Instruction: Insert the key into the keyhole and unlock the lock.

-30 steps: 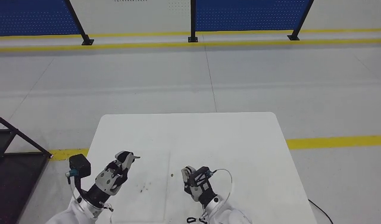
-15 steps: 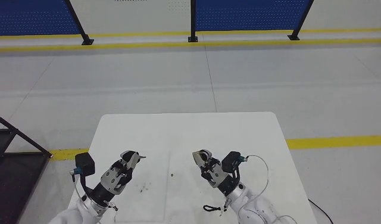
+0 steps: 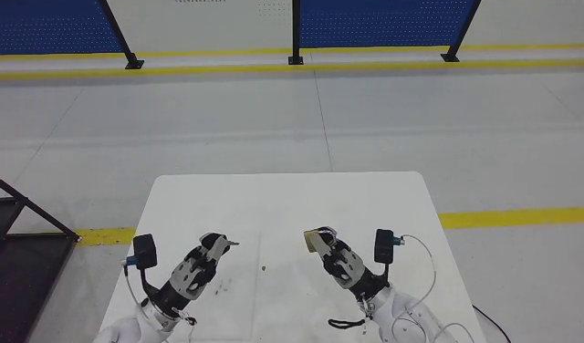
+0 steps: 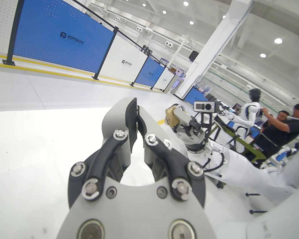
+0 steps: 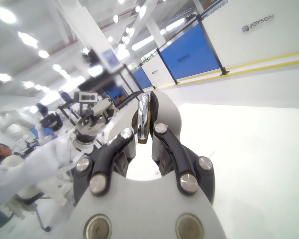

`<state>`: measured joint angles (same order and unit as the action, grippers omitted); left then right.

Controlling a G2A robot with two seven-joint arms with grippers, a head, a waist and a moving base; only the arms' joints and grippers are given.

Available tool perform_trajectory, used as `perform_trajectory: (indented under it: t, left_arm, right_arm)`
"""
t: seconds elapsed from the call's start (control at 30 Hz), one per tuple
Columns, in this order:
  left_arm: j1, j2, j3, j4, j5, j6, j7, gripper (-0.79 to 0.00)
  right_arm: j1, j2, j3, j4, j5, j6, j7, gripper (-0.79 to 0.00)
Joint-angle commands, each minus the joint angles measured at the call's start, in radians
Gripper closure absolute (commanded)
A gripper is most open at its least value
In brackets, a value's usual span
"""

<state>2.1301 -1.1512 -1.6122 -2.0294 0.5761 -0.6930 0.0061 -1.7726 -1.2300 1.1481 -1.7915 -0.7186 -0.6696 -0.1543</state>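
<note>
The left arm has moved a little toward the middle, and the right one has come up and forward over the desk [image 3: 274, 197] since the earlier frames. The right one has also swung outward, so the two tools now face each other, near but not touching.

On the left, the left tool [image 3: 217, 244] is held above the desk with its pads [image 4: 132, 115] pinched shut. A thin sliver pokes out of its tip toward the middle, and I take this to be the key [image 3: 232, 244]. From the left wrist the blade cannot be made out between the pads.

To the right, the right tool [image 3: 321, 239] is clamped on the lock [image 3: 313, 241], a small brass padlock held up off the desk. From the right wrist its shiny shackle [image 5: 142, 115] sits squeezed between the pads. From the left wrist the brass body [image 4: 171, 116] faces the left tool.

The step in hand looks like lining up key and keyhole in mid-air. To do it well:
- Hold the lock still and let only the key arm close in.
- Match the blade's axis and roll to the slot before pushing.
- Advance slowly and straight, since a skewed thrust could twist the key in its grip or push the lock askew.
- Turn the key only once it is fully seated.
</note>
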Motion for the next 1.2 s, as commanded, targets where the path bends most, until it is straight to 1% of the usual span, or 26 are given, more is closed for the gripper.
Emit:
perform_trajectory:
  t: [0.0,0.4,0.47,0.53,0.6,0.73,0.83,1.0,1.07,1.17]
  left_arm:
    - [-0.01,0.002,-0.006,0.001,0.011,0.006,-0.019,0.0]
    - [-0.01,0.002,-0.006,0.001,0.011,0.006,-0.019,0.0]
    - [-0.01,0.002,-0.006,0.001,0.011,0.006,-0.019,0.0]
    - [-0.025,-0.001,0.014,-0.005,0.002,0.025,-0.009,0.0]
    - [-0.027,-0.006,0.057,0.001,-0.05,0.021,0.027,0.0]
    - [-0.029,-0.017,0.121,0.023,-0.132,-0.017,0.115,0.0]
    - [-0.025,-0.024,0.17,0.041,-0.159,-0.048,0.17,0.0]
    - [-0.031,-0.039,0.236,0.077,-0.161,-0.081,0.275,0.0]
    - [-0.035,-0.043,0.264,0.09,-0.19,-0.099,0.295,0.0]
    - [-0.046,-0.046,0.274,0.102,-0.206,-0.113,0.309,0.0]
  right_arm:
    - [0.001,0.0,0.003,0.0,-0.001,0.003,0.002,0.0]
    - [0.001,0.0,0.003,0.0,-0.001,0.003,0.002,0.0]
    - [0.003,-0.001,-0.005,-0.001,0.02,0.015,0.001,0.0]
    - [0.014,-0.006,-0.026,0.007,0.049,0.016,-0.007,0.0]
    - [0.027,-0.013,-0.061,0.025,0.073,0.003,-0.045,0.0]
    - [0.07,-0.035,-0.152,0.083,0.093,-0.037,-0.125,0.0]
    - [0.108,-0.055,-0.221,0.128,0.116,-0.085,-0.193,0.0]
    - [0.16,-0.09,-0.304,0.192,0.104,-0.107,-0.333,0.0]
    - [0.178,-0.103,-0.329,0.213,0.089,-0.107,-0.381,0.0]
    - [0.197,-0.118,-0.354,0.24,0.057,-0.107,-0.436,0.0]
